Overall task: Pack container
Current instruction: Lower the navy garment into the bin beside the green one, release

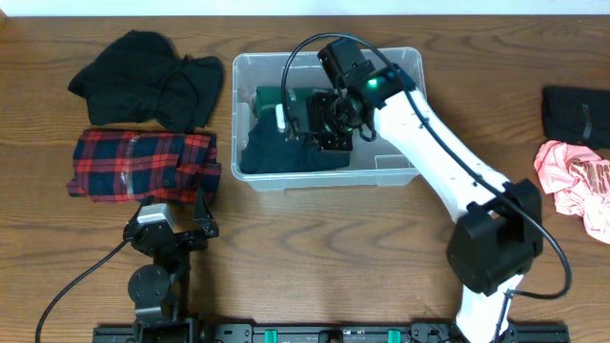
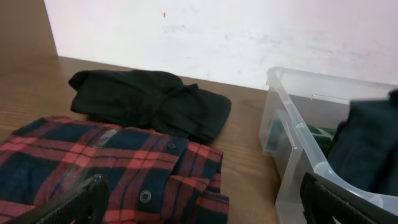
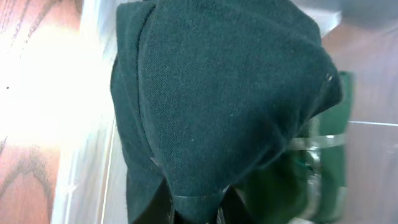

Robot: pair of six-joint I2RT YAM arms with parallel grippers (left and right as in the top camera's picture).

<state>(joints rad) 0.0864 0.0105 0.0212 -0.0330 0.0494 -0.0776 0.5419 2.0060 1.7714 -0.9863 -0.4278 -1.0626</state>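
Container sits mid-table toward the back, holding a green item plus a dark garment that the right gripper is pinching. Left gripper sits spread wide, holding nothing. I'd say it's barely halfway: the plaid shirt, black top, pink cloth and black piece are all outside.

Look: we see a clear, rectangular plastic container with rounded corners and a thick rim.
Pose: upright and open-topped, with its long side running across the table.
Contents: we make out a dark garment in its left half.
Place: it surrounds the right gripper, which reaches inside and pinches that garment.
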